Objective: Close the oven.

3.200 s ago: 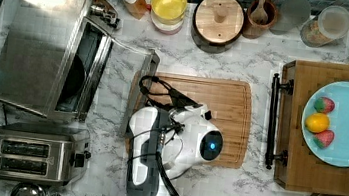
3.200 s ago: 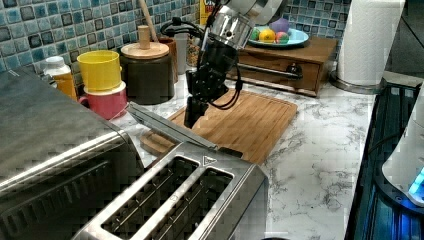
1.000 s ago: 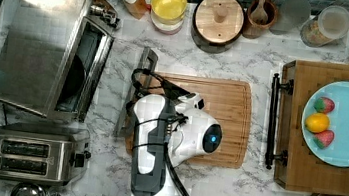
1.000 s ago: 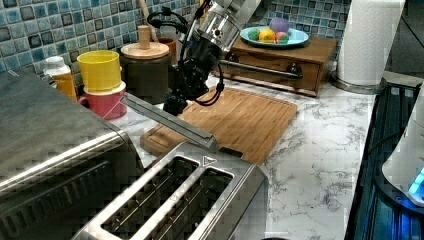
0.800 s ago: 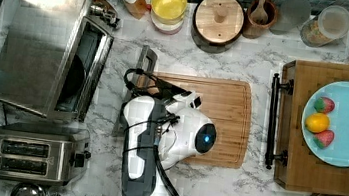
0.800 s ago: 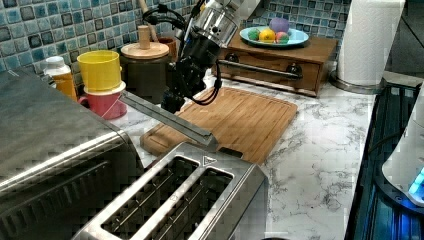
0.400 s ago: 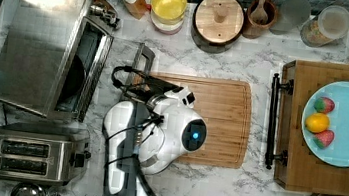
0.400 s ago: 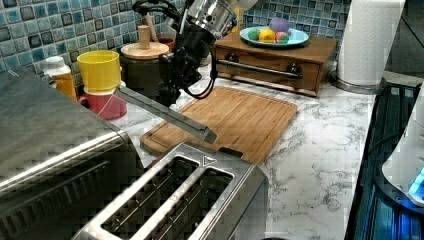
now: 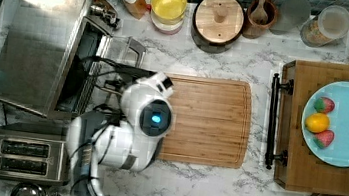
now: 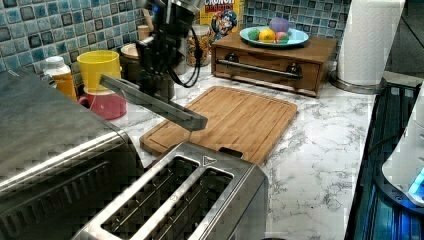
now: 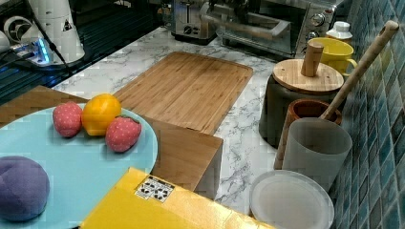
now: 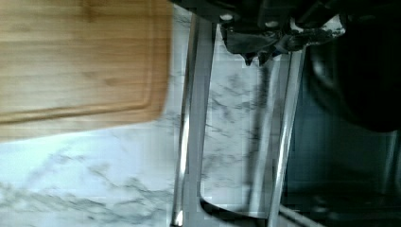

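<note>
Landmark: wooden cutting board (image 11: 184,90), flat on the marble tabletop (image 11: 239,138).

Beyond the board's far edge: the oven (image 11: 282,24), door part-raised, bar handle (image 11: 248,28) across its front, knobs at the right view's right end. Dark arm parts hang over the door; end effector not made out. Two-slot toaster (image 11: 188,19) just beside the oven.

Right of the board in the right view: dark canister with wooden lid (image 11: 298,95), yellow cup (image 11: 336,55) behind it, brown crock holding a wooden spoon (image 11: 356,67), frosted tumbler (image 11: 313,148).

Nearer than the board: wooden box (image 11: 184,155) carrying a blue plate (image 11: 95,162) with two strawberries, a lemon, a purple fruit.
</note>
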